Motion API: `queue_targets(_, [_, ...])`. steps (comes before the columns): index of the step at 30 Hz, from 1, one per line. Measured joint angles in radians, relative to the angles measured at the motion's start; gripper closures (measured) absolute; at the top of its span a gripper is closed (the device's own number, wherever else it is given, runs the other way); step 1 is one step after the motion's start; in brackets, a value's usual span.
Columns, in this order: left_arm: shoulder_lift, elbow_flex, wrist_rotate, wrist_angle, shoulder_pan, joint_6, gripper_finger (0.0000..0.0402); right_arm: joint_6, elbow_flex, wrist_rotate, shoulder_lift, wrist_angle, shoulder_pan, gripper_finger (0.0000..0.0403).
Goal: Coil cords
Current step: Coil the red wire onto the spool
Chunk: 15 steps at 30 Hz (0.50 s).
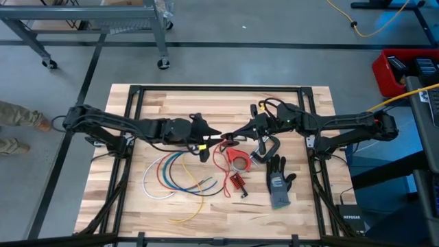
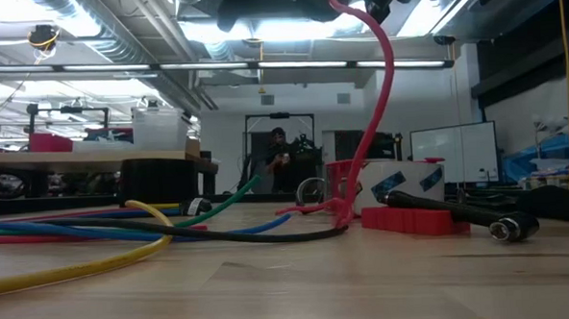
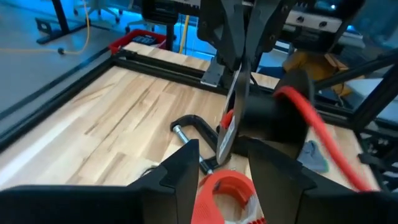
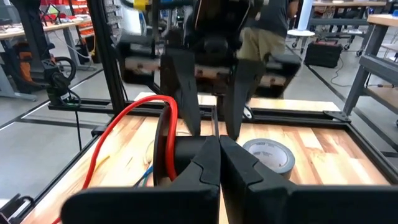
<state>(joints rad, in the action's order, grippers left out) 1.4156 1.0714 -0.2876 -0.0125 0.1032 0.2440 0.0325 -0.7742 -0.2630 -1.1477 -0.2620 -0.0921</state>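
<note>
Red cord (image 1: 221, 159), lifted above the table (image 1: 130, 192) just beside the grey tape roll (image 1: 239, 161), looped over a black spool pinched by the right tool (image 1: 236, 132), fingers pressed together, facing the left tool (image 1: 218, 132), fingers spread.

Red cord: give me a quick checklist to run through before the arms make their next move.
1. Red cord lifted: ok, it rises from the table up to the grippers.
2. Right gripper shut: ok, fingers together.
3. Cord pinched between those fingers: no, it loops over the black spool they pinch.
4. Left gripper ready to take over: ok, open and facing the right one.
5. Other cords out of the way: ok, lying flat on the table.
6. Tape roll clear of the work: not ok, it sits close by and might snag.
</note>
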Motion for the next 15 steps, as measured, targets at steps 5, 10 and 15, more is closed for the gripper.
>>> queue_targets(5, [0.008, 0.0, -0.001, -0.009, -0.001, -0.042, 0.0271, 0.0, 0.0, 0.0, 0.0, -0.018, 0.0, 0.0402])
queue_targets(10, [0.008, 0.0, -0.001, -0.008, -0.001, -0.043, 0.0295, 0.0, 0.0, 0.0, 0.0, -0.02, 0.0, 0.0402])
queue_targets(15, [0.008, 0.0, -0.003, -0.008, -0.001, -0.095, 0.0378, 0.0, 0.0, 0.0, 0.0, -0.022, 0.0, 0.0402])
